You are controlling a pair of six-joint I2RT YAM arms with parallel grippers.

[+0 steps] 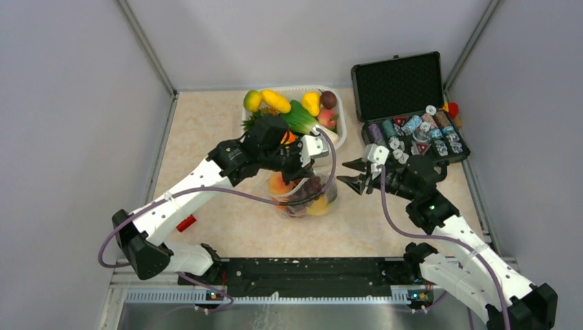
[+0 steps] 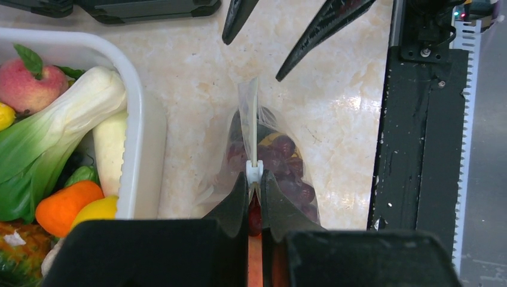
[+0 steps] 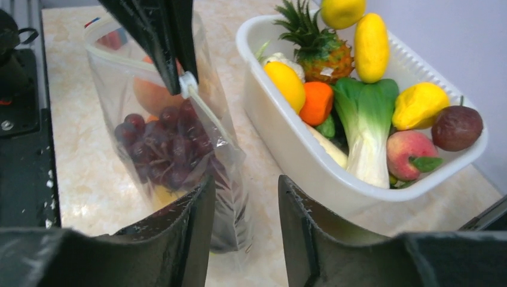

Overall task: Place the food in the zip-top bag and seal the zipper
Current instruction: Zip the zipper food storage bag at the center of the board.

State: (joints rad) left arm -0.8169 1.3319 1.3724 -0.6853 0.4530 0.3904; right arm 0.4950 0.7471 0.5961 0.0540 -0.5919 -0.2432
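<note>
Grapes (image 3: pixel 164 149) and a peach (image 3: pixel 149 95) lay in the upright bag (image 1: pixel 302 201), and the left gripper (image 2: pixel 254 179) was clamped on its zipper (image 2: pixel 253 134), which looked closed on the side toward the right gripper (image 3: pixel 246 185). That gripper hung just right of the bag, jaws apart and empty. Beyond the bag, the tub (image 3: pixel 299 161) held more food (image 3: pixel 372 45); filling seemed done, sealing likely unfinished.
</note>
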